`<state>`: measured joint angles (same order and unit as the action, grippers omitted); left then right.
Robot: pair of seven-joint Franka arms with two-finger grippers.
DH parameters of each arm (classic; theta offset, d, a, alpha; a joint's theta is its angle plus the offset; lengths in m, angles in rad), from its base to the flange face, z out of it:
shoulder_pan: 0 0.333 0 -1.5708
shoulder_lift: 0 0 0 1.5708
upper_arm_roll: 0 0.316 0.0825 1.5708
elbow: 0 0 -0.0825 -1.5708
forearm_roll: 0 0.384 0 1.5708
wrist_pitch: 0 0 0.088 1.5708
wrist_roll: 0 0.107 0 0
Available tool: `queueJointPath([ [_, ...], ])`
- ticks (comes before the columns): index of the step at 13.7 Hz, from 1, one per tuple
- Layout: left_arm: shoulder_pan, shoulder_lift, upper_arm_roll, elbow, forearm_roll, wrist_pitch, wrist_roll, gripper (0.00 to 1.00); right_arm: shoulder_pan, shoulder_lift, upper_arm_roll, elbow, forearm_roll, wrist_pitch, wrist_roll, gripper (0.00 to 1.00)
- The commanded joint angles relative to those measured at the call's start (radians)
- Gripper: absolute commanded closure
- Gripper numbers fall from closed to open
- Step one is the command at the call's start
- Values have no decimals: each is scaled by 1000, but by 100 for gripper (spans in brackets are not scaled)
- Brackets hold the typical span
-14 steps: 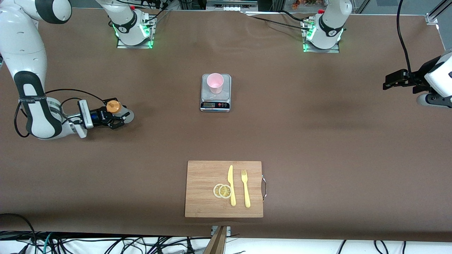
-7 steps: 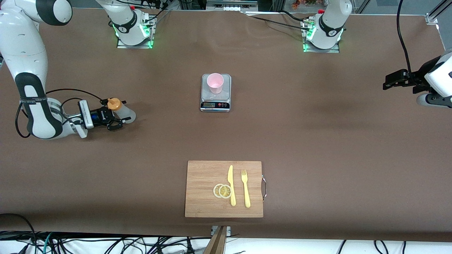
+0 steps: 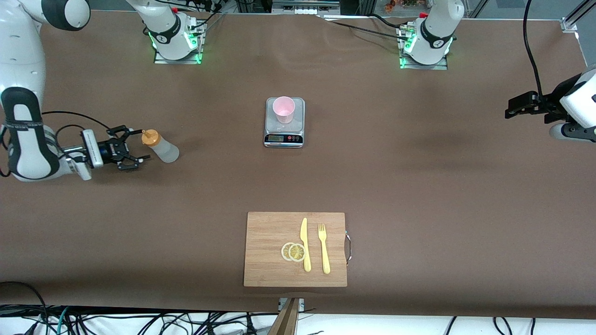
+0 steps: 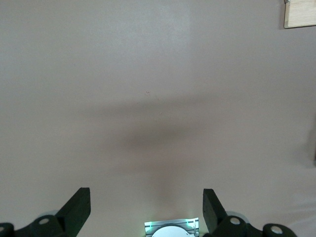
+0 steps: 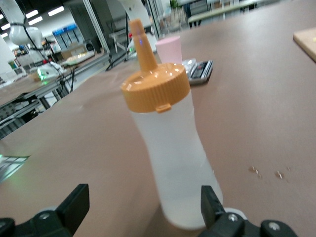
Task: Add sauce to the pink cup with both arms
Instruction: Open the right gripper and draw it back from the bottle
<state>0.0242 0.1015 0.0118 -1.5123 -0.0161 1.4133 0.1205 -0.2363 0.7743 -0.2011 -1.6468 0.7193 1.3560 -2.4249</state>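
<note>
Right claw (image 3: 132, 150) spread, empty, just beside the sauce bottle (image 3: 160, 147) standing on the tabletop (image 3: 419, 186). Pink cup (image 3: 283, 109) on the scale (image 3: 284, 123). Left claw (image 3: 512, 108) spread, waiting. Risk: off-center approach tips the bottle.

Right gripper (image 3: 132, 148) is hanging low over the counter at the right arm's end, fingers spread, gripping nothing, wrist level. Left gripper (image 3: 512, 108) is waiting raised at the left arm's end, fingers (image 4: 79, 205) spread, empty.
</note>
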Motion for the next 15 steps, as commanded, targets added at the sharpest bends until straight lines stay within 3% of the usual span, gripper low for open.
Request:
queueJointPath([
  [1,3,10,-3,24,15,-10,19,0,37,-160,-9,-19,-136,79,168,0],
  [6,3,10,-3,24,13,-10,19,0,129,-389,-9,-48,-325,173,582,0],
  [9,3,10,-3,26,15,-10,18,0,178,-473,3,-57,-420,190,864,0],
  [15,2,10,-4,26,15,-10,18,0,212,-593,163,-59,-696,235,1499,0],
])
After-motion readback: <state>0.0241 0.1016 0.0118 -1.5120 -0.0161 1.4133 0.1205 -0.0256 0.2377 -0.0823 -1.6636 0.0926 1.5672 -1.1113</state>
